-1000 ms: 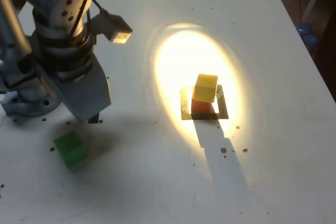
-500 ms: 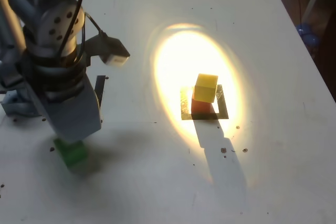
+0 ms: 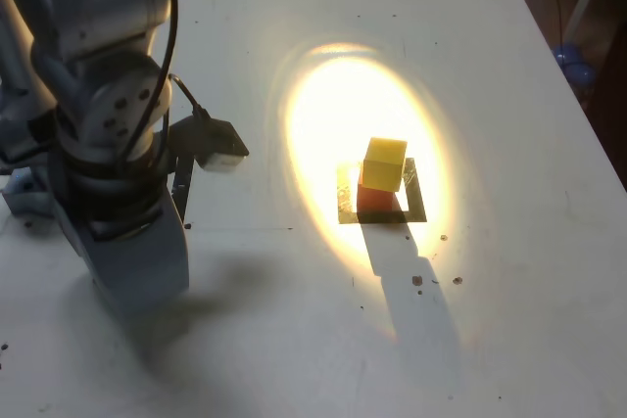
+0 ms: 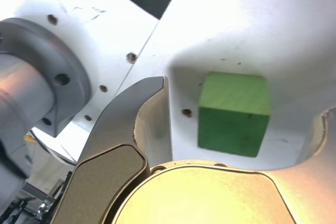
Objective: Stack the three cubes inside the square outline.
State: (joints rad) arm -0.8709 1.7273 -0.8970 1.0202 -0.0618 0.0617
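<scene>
— Near the front, at the exterior view's left, what changed?
— The gripper [image 3: 137, 286] has come down and now hides the green cube [image 4: 234, 113] there. Up close, the cube sits between the wide-apart jaws, maybe not touching.
— And farther back?
— The yellow cube [image 3: 385, 163] still sits on the red cube [image 3: 377, 200] in the square outline [image 3: 416, 210]. No writing shows.
</scene>
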